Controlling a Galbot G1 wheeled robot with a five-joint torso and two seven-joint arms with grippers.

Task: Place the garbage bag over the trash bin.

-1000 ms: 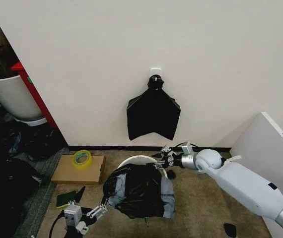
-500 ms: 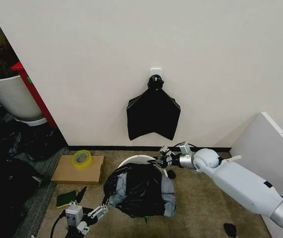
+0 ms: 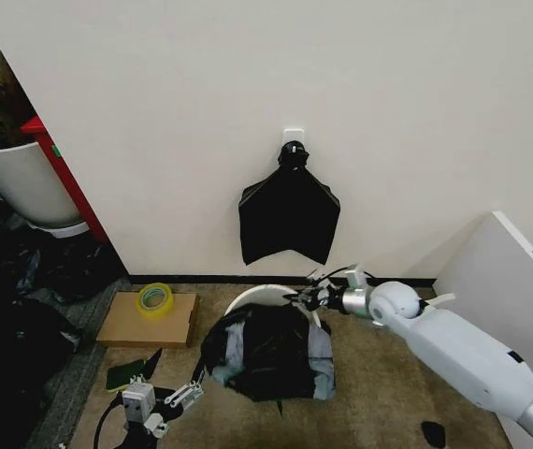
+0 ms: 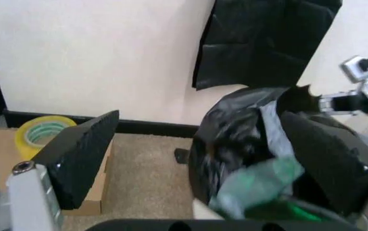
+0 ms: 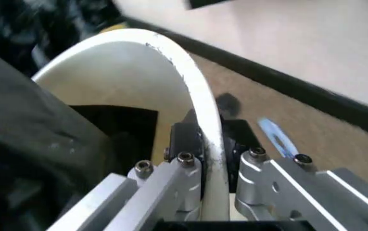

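Observation:
The trash bin stands on the carpet near the wall, its white rim showing at the back. The crinkled black garbage bag drapes over its front and hangs down the side. My right gripper reaches in from the right and is shut across the far rim, with only the bare rim between its fingers. My left gripper is low in front of the bin, open, its black pads spread wide and the bag beyond them.
A flat bundle of black bags hangs on the wall above the bin. To the left, a yellow tape roll lies on a cardboard box; farther left, a big white pot and dark clutter. A white panel leans at right.
The right gripper has lifted slightly at the rim, and the bag has shifted a little to the right and higher over the bin's front. The left gripper has stayed in place.

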